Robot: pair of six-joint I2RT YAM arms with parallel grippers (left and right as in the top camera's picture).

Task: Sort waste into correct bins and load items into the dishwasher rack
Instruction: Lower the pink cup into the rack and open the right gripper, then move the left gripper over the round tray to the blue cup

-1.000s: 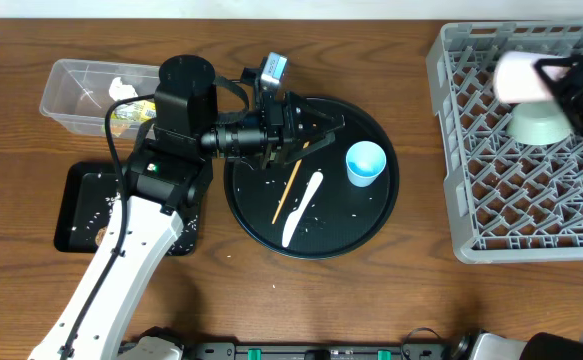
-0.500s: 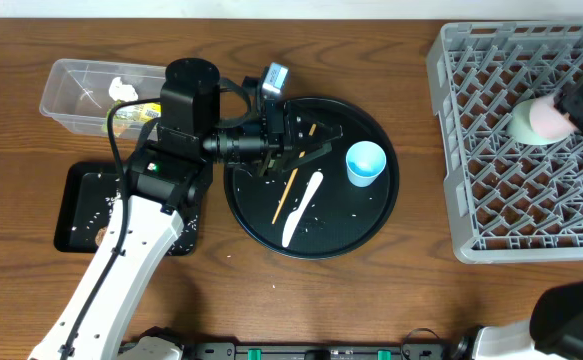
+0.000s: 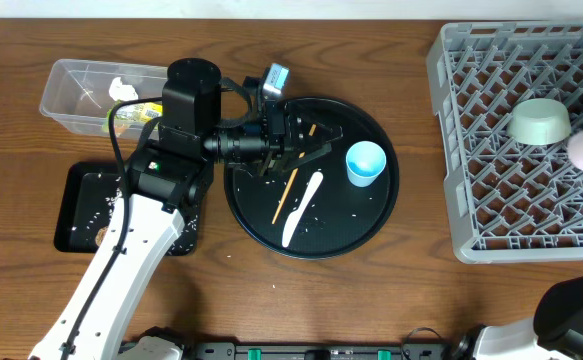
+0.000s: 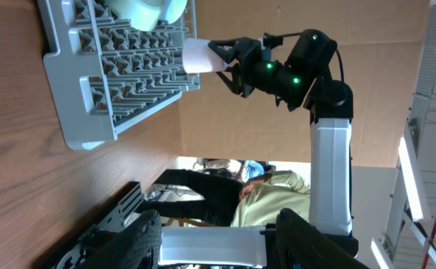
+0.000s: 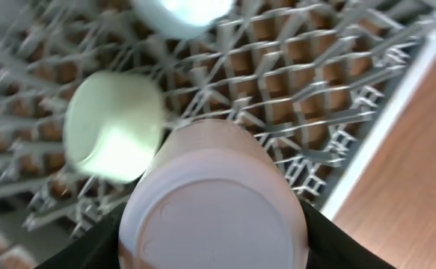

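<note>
Loading step: right gripper [image 4: 219, 57] pinches the pink-white plastic cup [image 5: 214, 194] over the large grey lattice dishwasher rack [image 3: 531, 248]. Next it likely needs lowering into a free cell and releasing. Left gripper [image 3: 306, 135] hangs spread above the round black tray [image 3: 371, 235].

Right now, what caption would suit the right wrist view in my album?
The right gripper holds a pink-white cup over the grey dishwasher rack, near a mint-white bowl.
</note>
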